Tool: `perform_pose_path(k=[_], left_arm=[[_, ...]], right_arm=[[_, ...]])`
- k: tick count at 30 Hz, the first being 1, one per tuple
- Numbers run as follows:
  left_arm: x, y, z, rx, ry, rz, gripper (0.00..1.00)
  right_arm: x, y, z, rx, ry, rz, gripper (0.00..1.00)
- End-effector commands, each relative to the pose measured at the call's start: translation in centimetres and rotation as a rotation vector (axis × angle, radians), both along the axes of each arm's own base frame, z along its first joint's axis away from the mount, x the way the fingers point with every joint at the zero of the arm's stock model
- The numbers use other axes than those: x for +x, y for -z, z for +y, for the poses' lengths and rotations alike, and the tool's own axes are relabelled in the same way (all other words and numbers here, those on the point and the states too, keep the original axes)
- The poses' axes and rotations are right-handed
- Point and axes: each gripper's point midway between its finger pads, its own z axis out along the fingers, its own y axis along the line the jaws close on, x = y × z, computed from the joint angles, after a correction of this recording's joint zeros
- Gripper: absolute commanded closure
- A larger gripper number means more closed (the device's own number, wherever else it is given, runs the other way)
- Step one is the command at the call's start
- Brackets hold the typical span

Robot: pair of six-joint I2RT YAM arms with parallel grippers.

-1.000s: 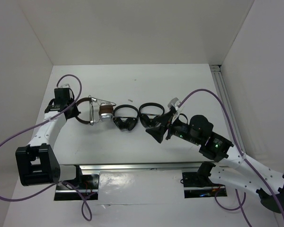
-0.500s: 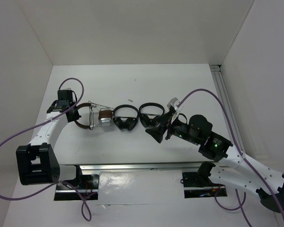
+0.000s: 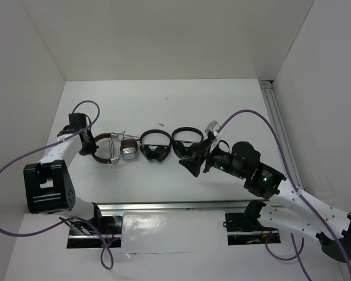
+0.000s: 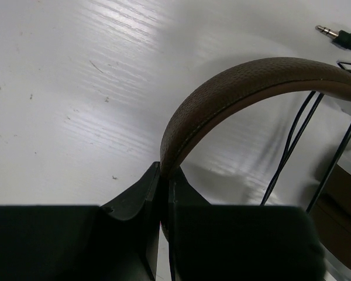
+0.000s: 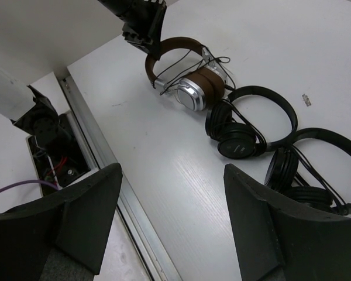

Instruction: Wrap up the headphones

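The over-ear headphones (image 3: 112, 147), brown headband, silver metal cups and brown pads, lie on my white table (image 3: 164, 99) with the cups pressed together and the thin dark cable (image 4: 292, 140) strung loosely across the band. Its metal jack plug (image 4: 339, 36) rests just beside the headband. My left gripper (image 4: 164, 178) is clenched on the headband's curve, opposite the cups. Just beside the cups sits a smaller all-black pair (image 3: 155, 146), and a second black pair (image 3: 187, 140) lies beyond it. Farther out the same way my right gripper (image 5: 172, 216) hovers above the table, fingers spread wide, grasping nothing
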Motion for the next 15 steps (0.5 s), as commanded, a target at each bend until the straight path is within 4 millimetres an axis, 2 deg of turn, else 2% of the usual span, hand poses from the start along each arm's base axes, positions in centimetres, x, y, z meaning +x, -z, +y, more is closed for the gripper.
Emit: perform_pose_path(k=[1, 5, 7, 10, 11, 15], left_arm=[[1.2, -0.9, 0.9, -0.010, -0.063, -0.073, 0.98], [0.8, -0.1, 2.1, 0.028, -0.108, -0.038, 1.00], [0.1, 1.1, 2.8, 0.061, -0.152, 0.014, 1.00], [-0.2, 2.5, 2.9, 0.061, -0.154, 0.070, 1.00], [-0.5, 2.8, 2.9, 0.058, -0.154, 0.088, 0.99], [-0.3, 2.8, 3.1, 0.069, -0.159, 0.090, 0.81]], right_arm=[[0.1, -0.7, 0.4, 0.028, 0.001, -0.013, 0.23], [0.1, -0.3, 0.4, 0.021, 0.001, -0.008, 0.23], [0.1, 0.0, 0.6, 0.014, -0.008, -0.001, 0.23], [0.1, 0.2, 0.6, 0.014, -0.008, -0.001, 0.23], [0.1, 0.2, 0.6, 0.014, -0.008, -0.001, 0.23], [0.1, 0.7, 0.6, 0.007, -0.008, 0.004, 0.23]])
